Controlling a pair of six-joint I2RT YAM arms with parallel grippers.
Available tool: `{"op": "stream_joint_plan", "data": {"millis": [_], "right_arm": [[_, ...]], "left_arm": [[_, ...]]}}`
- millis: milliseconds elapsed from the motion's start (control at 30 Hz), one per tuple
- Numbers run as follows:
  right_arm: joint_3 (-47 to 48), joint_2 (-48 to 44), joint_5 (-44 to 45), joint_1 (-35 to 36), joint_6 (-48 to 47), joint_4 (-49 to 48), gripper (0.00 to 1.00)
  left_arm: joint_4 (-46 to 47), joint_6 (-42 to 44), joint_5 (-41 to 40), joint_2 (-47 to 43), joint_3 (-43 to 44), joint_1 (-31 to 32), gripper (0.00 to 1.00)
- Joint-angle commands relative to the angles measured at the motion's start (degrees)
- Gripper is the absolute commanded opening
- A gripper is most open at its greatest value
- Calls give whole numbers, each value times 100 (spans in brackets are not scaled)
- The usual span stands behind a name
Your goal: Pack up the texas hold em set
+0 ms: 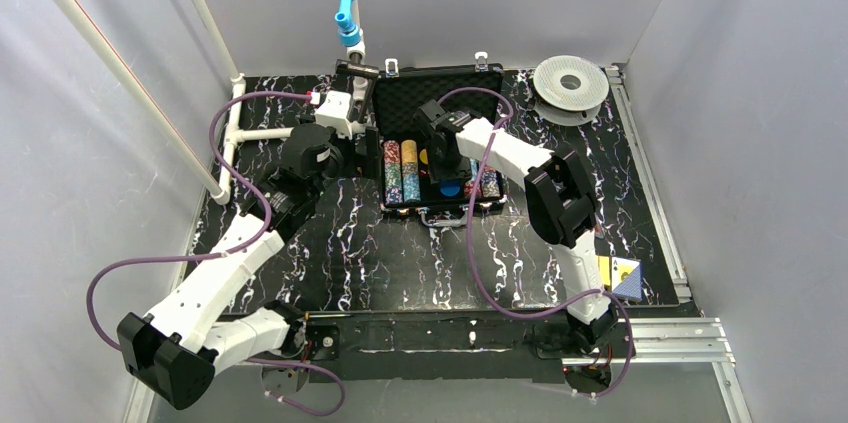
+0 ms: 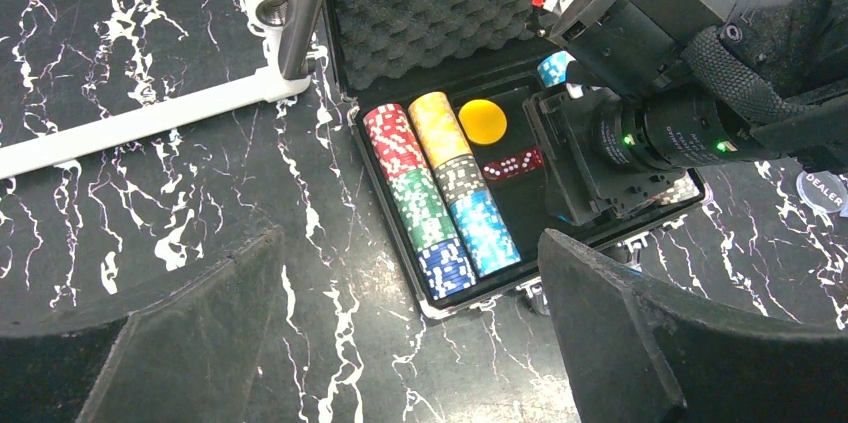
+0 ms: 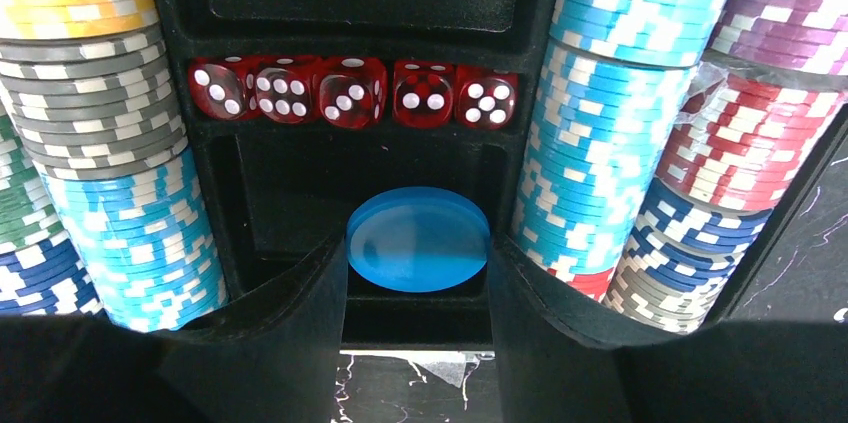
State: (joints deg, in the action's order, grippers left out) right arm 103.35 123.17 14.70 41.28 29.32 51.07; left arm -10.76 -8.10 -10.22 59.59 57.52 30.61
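On the black marbled worktop (image 1: 400, 263), the briefcase (image 1: 392, 103) lies open at the far edge, chip rows (image 2: 430, 183) and dice (image 3: 352, 91) seated. The right gripper (image 3: 415, 255) clamps the blue disc (image 3: 418, 233) inside it. The left gripper (image 2: 408, 243) gapes empty. Packing the cards and dealer button, closing and latching remain.

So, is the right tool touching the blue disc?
Touching. The right wrist view shows the blue disc clamped by its edges between both fingers of the right tool.
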Motion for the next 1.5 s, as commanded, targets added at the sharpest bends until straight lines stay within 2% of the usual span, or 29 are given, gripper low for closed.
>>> {"op": "stream_joint_plan", "data": {"millis": [0,267,633,767,833,967,1100,1300,1467], "right_arm": [[38,-54,132,29,-75,61,16],[77,-114,65,30,-163,8,47],[217,-267,-11,30,-258,52,60],[230,-337,-110,30,-316,-1,75],[271,-334,-113,30,-313,-4,79],[496,-398,-4,30,-244,309,80],[176,-1104,269,47,-118,337,79],[-1241,-2813,901,-38,51,52,79],[-2923,-4286,978,-493,699,41,78]], "left_arm": [[-49,9,-4,-44,208,24,99],[-48,9,10,-25,215,28,100],[-49,19,-7,-43,217,24,99],[-57,13,6,-43,217,20,100],[-62,19,4,-44,220,24,99],[-57,19,-15,-63,207,24,100],[-57,19,-24,-86,209,24,100],[-60,19,1,-94,207,24,100],[-42,2,24,-125,212,24,99]]}}
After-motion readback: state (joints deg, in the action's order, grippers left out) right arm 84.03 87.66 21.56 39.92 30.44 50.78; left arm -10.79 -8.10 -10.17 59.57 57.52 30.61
